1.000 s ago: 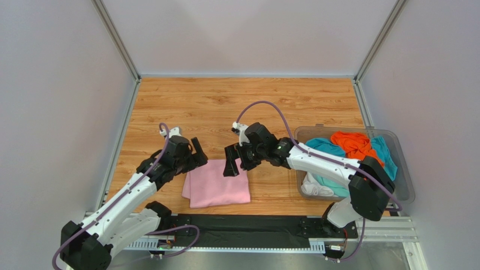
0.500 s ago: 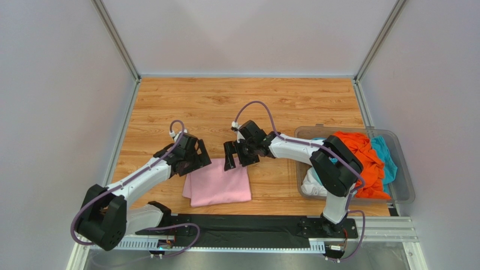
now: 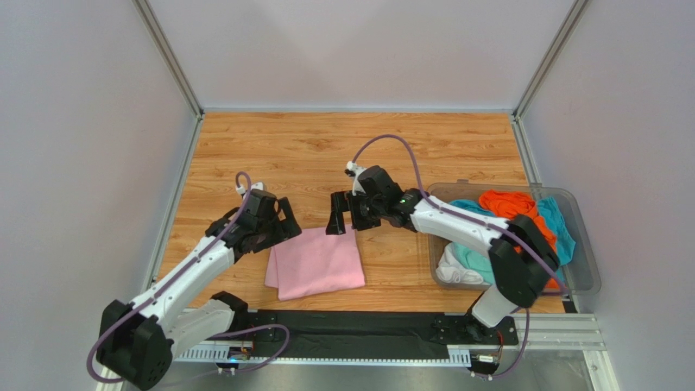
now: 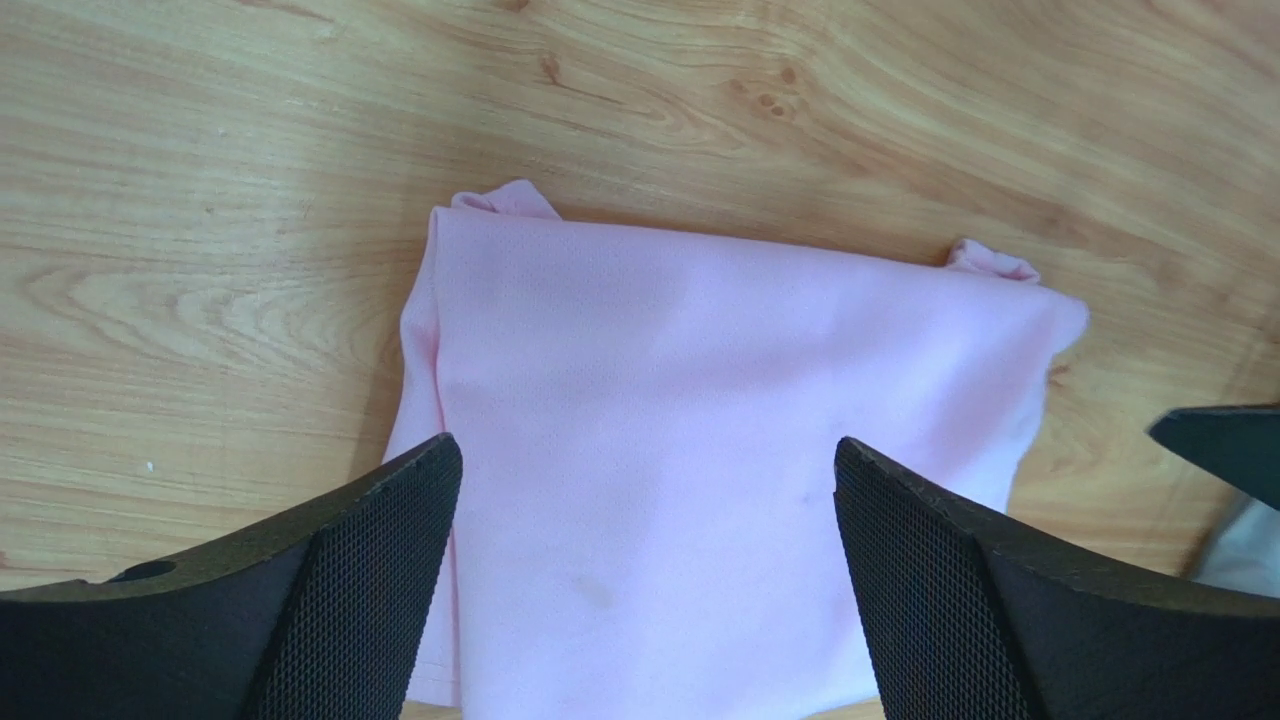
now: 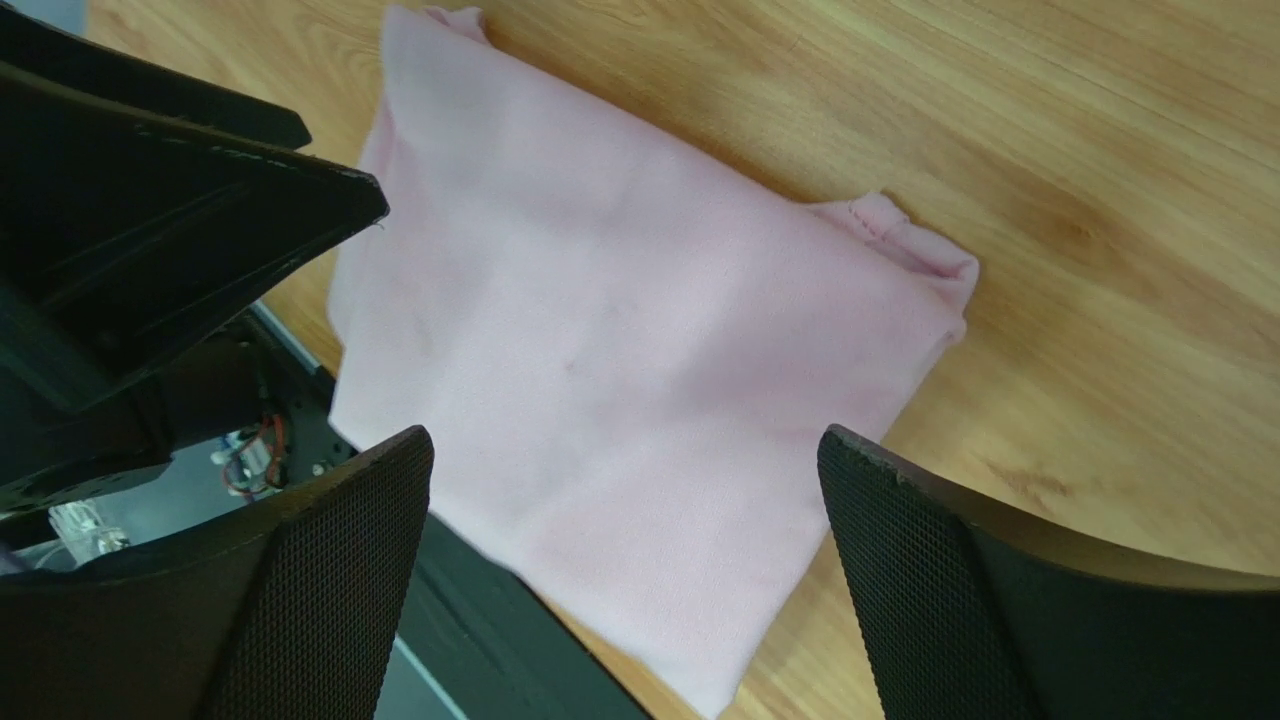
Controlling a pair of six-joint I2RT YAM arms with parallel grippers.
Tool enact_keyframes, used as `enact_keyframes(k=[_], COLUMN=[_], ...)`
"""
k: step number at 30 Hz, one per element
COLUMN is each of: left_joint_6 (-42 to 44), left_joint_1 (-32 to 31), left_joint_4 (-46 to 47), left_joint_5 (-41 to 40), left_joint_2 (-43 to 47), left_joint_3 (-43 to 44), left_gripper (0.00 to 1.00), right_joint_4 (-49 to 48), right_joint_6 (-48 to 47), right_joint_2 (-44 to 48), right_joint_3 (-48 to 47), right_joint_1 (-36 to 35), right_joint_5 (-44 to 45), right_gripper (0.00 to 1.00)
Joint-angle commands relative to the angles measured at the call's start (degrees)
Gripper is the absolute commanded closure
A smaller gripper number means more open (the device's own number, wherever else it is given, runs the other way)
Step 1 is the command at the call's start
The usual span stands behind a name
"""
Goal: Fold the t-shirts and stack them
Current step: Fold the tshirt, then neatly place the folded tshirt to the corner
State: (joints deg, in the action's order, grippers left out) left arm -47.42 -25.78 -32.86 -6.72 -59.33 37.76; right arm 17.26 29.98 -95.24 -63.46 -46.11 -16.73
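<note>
left arm (image 3: 192,273) starts at the near left corner. its white forearm runs up and right on a diagonal, and the wrist is bent so the left gripper (image 3: 287,221) points down at the far left corner of the pink shirt (image 3: 318,262). jaws spread wide, nothing in them. in the left wrist view the black fingers (image 4: 361,570) frame the cloth from either side, can't tell if the tips touch it.

pink shirt is folded into a rough rectangle, flat on the table (image 3: 326,151) between the two arms, toward the near edge. little bits of cloth poke out at both far corners.

right gripper (image 3: 346,221) is at the shirt's far right corner, tilted down at the cloth, also wide apart and holding nothing. right arm (image 3: 465,230) comes up from the near right base with its elbow high over the near middle part of the bin (image 3: 586,261). from there the forearm stretches left to reach the shirt. a purple cable (image 3: 391,142) loops above the wrist.

bin sits on the right side of the table, well apart from the pink shirt, with the rest piled loose inside: white shirt (image 3: 453,269) near left, teal shirts (image 3: 471,210) through the middle and right, orange shirt (image 3: 510,205) on top at the far side.
</note>
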Motion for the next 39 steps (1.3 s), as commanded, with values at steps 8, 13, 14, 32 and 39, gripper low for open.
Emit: enact_keyframes(k=[8,13,14,32,39], left_joint_6=[-4.61,-4.79,-4.79,-4.0,1.26], left_joint_1=[0.03,-0.06,0.03,-1.29,1.51], left_joint_4=[-7.75,-3.18,-2.83,5.62,0.44], left_joint_5=[5.66,8.13,8.21,6.02,-4.68], left_joint_2=[16.17,12.76,11.79,-8.95,-12.99], left_joint_3=[-12.17,-13.94,-13.94,-9.3,0.2], left_gripper=[0.01,0.07,0.08,1.0,1.0], right_joint_4=[0.5,3.22,3.57,10.95,11.83], right_joint_6=[7.55,7.82,7.73,4.65,1.84], right_joint_2=[23.69,28.97,29.49,36.26,38.46], right_joint_3=[18.09,21.53,21.8,23.56,23.56], right_joint_1=[-0.39,-0.39,-0.39,0.67,3.65], right_joint_5=[6.54,8.64,8.82,15.85,18.56], right_gripper=[0.0,0.0,0.0,0.0,0.0])
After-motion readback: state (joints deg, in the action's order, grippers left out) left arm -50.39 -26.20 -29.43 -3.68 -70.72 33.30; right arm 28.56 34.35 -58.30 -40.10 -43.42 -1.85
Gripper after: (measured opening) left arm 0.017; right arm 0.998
